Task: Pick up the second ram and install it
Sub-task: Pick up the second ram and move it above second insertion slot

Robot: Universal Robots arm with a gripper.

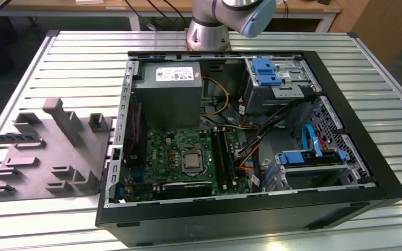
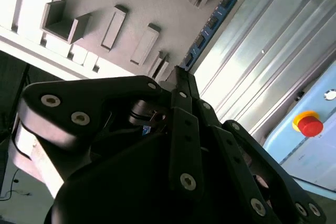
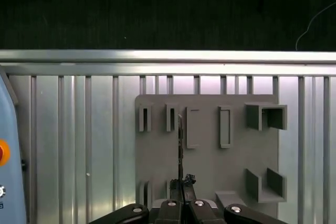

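The gripper (image 2: pixel 177 75) has its fingers pressed together on the second ram (image 2: pixel 212 22). In the second wrist view the fingertips meet on the near part of the blue stick; the rest of it juts out past them, with dark chips showing along its flat face.

In the first wrist view the gripper (image 3: pixel 182 188) sits over the grey fixture plate (image 3: pixel 210 166). There the second ram (image 3: pixel 180 145) shows edge-on as a thin dark line; it runs from the fingertips across the plate towards the table's edge, just beside a row of narrow slots and not in line with it. Whether the stick touches the plate I cannot tell.

The fixture plate (image 1: pixel 40 178) lies flat on the ribbed metal table (image 1: pixel 257 42), close to the table's edge on the exterior view's left. Its tall blocks (image 1: pixel 56 115) stand at the plate's far side.

The open computer case (image 1: pixel 368 157) takes up the middle of the table, just beside the plate on the exterior view's right. Inside it the grey power-supply box (image 1: pixel 169 99) sits at the far end; the green motherboard (image 1: pixel 169 151) lies nearer the front, and its long black slots (image 1: pixel 223 151) run lengthwise.

The arm's base (image 1: pixel 208 31) stands at the table's far edge, behind the case. In the second wrist view a pale blue box (image 2: pixel 304 156) with a red button (image 2: pixel 310 124) shows beyond the table's ribs.
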